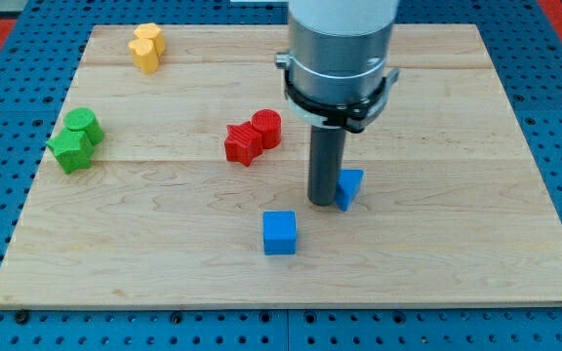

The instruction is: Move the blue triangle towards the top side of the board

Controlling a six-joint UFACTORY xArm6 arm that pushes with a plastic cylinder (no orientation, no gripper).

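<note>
The blue triangle [349, 187] lies on the wooden board [164, 263] right of centre. My tip [324, 202] rests on the board touching the triangle's left side. The rod hides part of the triangle's left edge. A blue cube [280, 233] lies below and to the left of my tip, apart from it.
A red star-like block [243, 143] and a red cylinder [266, 128] touch each other left of the rod. Two green blocks [75, 139] sit at the left edge. Two yellow blocks [146, 46] sit at the top left.
</note>
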